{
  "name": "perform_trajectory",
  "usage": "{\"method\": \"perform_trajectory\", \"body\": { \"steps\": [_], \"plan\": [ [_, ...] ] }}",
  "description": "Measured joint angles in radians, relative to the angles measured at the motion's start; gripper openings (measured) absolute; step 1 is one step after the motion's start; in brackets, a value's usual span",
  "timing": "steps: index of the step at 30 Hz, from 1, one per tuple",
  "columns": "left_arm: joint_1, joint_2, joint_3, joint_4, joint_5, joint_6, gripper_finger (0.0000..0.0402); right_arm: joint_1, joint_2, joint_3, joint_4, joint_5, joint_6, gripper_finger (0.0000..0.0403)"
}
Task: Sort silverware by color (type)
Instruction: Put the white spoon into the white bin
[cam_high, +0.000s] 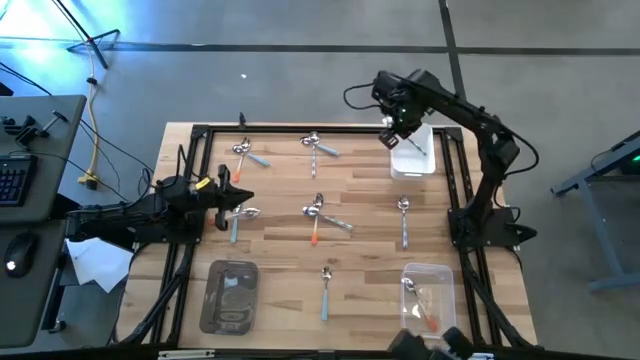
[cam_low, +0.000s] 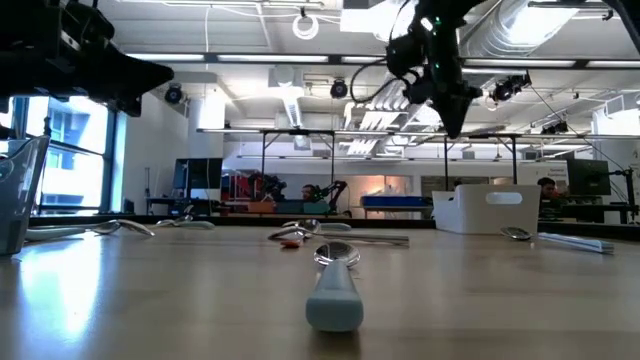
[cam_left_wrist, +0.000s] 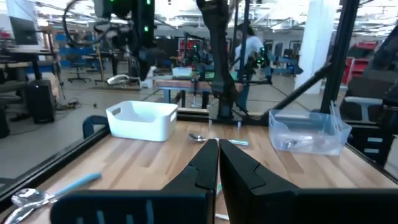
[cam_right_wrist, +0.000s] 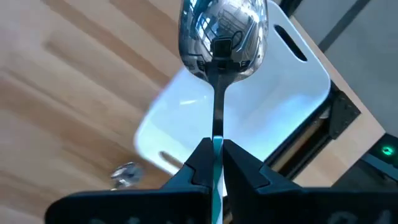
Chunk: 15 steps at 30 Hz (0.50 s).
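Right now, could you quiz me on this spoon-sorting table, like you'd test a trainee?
1. True or false: the right gripper holds a spoon above the white tub.
2. Where is the left gripper? A) over the grey tub B) well above the table's left side C) over the clear tub
3. What do the left gripper's fingers hold?

Key: 1 true; 2 B; 3 nothing, they are shut.

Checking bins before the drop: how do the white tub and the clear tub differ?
The white tub is opaque and sits at the table's far right, under the right gripper, which is shut on a blue spoon. The clear tub is see-through, at the near right, and holds an orange-handled spoon. Both are rectangular and open-topped.
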<state>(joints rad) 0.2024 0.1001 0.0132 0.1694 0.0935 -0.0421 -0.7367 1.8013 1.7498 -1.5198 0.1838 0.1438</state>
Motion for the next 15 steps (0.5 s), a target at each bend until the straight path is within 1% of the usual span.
{"method": "perform_trajectory", "body": {
  "steps": [6,11,15],
  "plan": [
    [0.000,0.000,0.000,-0.019,-0.008,-0.030,0.0005,-0.095,0.001,-0.155,0.160,-0.017,-0.071,0.0011],
    [0.000,0.000,0.000,-0.022,-0.009,-0.036,0.0005,-0.134,0.001,-0.290,0.248,-0.030,-0.094,0.0011],
    [0.000,0.000,0.000,-0.022,-0.009,-0.036,0.0005,-0.142,0.001,-0.376,0.319,-0.029,-0.100,0.0011]
  ]
}}
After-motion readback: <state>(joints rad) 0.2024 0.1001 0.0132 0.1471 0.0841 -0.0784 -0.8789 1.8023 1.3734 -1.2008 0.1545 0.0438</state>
